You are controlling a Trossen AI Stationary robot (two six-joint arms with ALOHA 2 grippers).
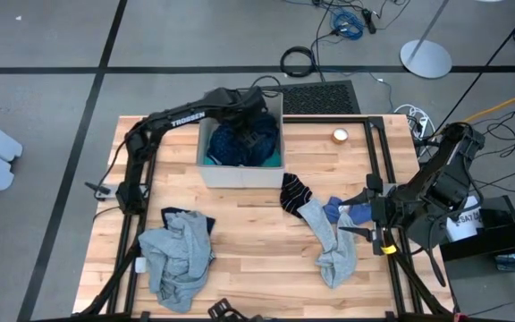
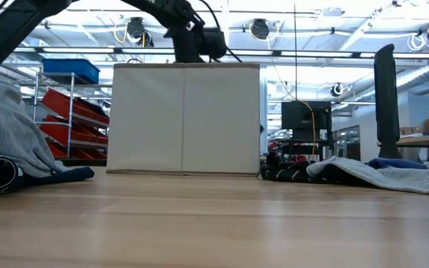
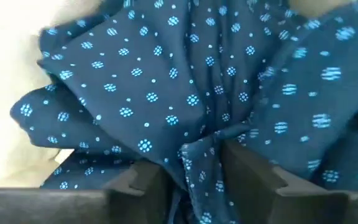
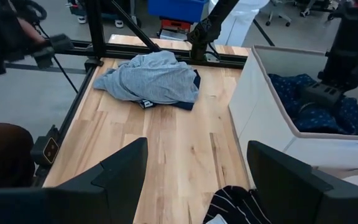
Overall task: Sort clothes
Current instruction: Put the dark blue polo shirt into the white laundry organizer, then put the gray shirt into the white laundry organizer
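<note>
The navy garment with small dots (image 1: 236, 143) lies in the beige box (image 1: 206, 170) on top of a turquoise one (image 1: 274, 161). My left gripper (image 1: 259, 136) reaches down into the box and is opening on the navy cloth (image 3: 166, 93). My right gripper (image 1: 363, 211) is open and empty, level above the table's right side, beside small blue pieces (image 1: 336, 209). A striped black sock (image 1: 293, 191) and a grey garment (image 1: 336, 249) lie spread on the table near it. Another grey garment (image 1: 177, 255) lies heaped at the front left. My left gripper is letting go of a bunched fold of the navy dotted garment (image 3: 194, 163) between its two fingers (image 3: 247, 171), coming from above and pointing down into the box. Creases run from the fold out across the cloth. The rest of the garment lies in the box.
The box stands at the table's far middle; its walls (image 4: 260, 112) rise around my left gripper. A small round object (image 1: 340, 135) sits at the far right. Black frame rails (image 1: 384, 170) run along the table's sides. Bare wood (image 1: 249, 241) lies between the two grey garments.
</note>
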